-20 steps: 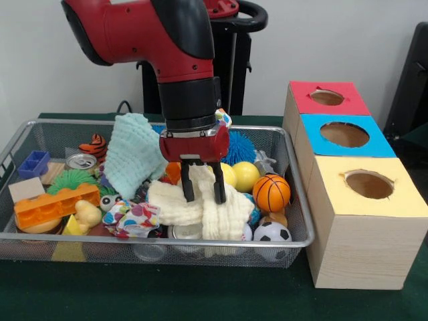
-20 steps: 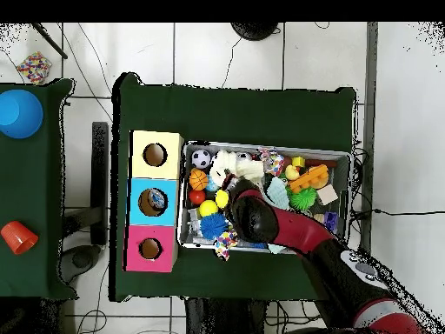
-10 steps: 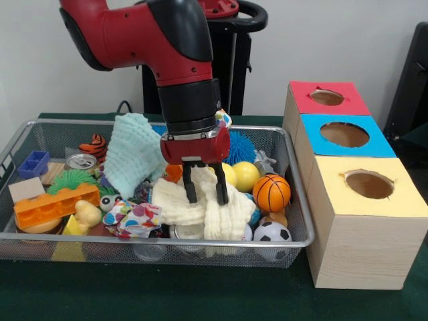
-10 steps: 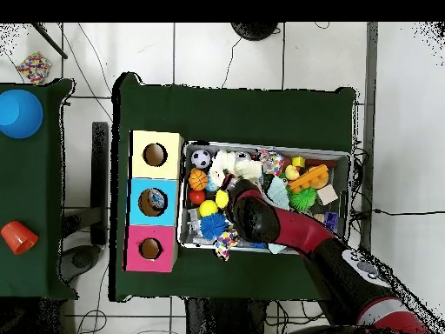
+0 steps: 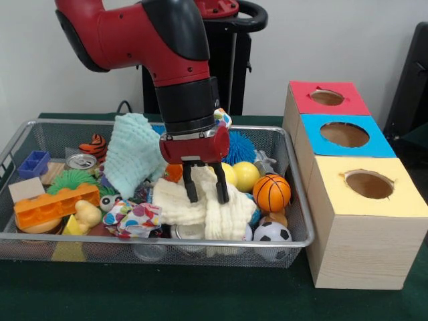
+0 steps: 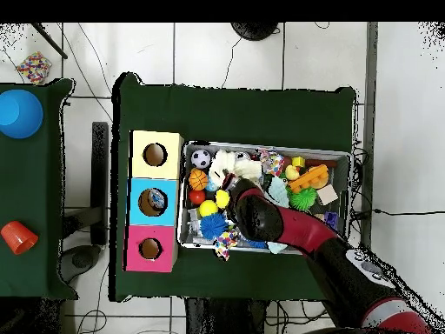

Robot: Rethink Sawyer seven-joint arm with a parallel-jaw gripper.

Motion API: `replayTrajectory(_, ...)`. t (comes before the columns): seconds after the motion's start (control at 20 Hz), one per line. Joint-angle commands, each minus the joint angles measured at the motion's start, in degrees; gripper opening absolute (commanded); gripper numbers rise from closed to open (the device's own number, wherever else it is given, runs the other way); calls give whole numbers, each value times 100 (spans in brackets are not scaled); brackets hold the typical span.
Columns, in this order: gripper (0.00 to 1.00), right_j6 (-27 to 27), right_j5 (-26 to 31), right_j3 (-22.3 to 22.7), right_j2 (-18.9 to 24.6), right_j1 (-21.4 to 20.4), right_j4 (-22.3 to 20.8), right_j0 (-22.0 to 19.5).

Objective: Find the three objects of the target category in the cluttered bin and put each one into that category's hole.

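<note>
While overhead hides it, the end effector (image 5: pixel 203 192) is open around the cream cloth (image 5: pixel 214 210).

No readable text, label or number anywhere (bin clutter included).

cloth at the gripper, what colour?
Cream, pale yellow-white cloth, between the gripper's open fingers. Front view shows it best.

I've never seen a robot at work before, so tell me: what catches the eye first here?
The big red and black arm reaches down from above, its claw open around a cream cloth in the middle of a wire bin crammed with toys. Beside the cloth sits a small basketball. Next to the bin stand three wooden boxes with red, blue and yellow tops, each with a round hole.
</note>
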Motion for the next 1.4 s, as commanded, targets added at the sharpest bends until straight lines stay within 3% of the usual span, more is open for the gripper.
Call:
replayTrajectory(0.05, 100, 92, 675, -407, 404, 236, -182, -116)
replayTrajectory(0.3, 100, 112, 721, -384, 417, 207, -168, -124)
replayTrajectory(0.35, 0, 115, 724, -377, 417, 203, -170, -126)
replayTrajectory(0.85, 0, 113, 724, -340, 390, 147, -192, -111)
replayTrajectory(1.0, 0, 41, 946, -195, 461, -104, -171, -217)
replayTrajectory(1.2, 0, 90, 1349, 416, 788, -722, -9, -599)
replayTrajectory(1.4, 0, 77, 1612, 686, 1006, -1036, 57, -882)
